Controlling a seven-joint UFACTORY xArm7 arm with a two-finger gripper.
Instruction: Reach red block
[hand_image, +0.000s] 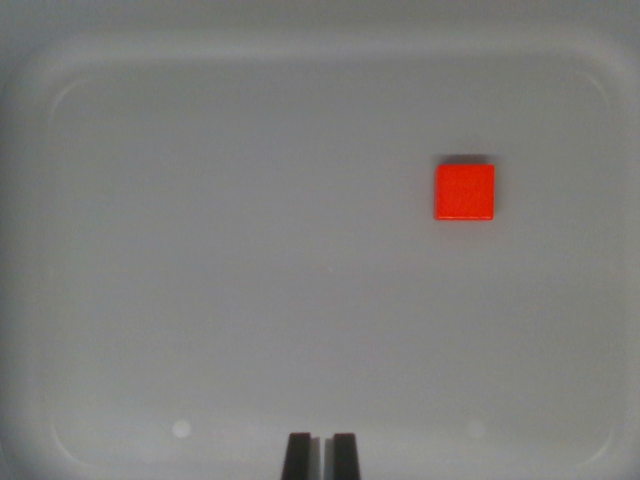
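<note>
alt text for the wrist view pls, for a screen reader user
A red block lies flat on a grey tray, in the upper part of the wrist view's right. The gripper shows at the bottom centre, fingertips apart, well clear of the block.

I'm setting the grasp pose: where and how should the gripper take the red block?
Grip the red block across two opposite flat sides, coming straight down from above. It lies flat and alone on the tray, edges roughly square to the view, with room all round. The gripper is already open.
</note>
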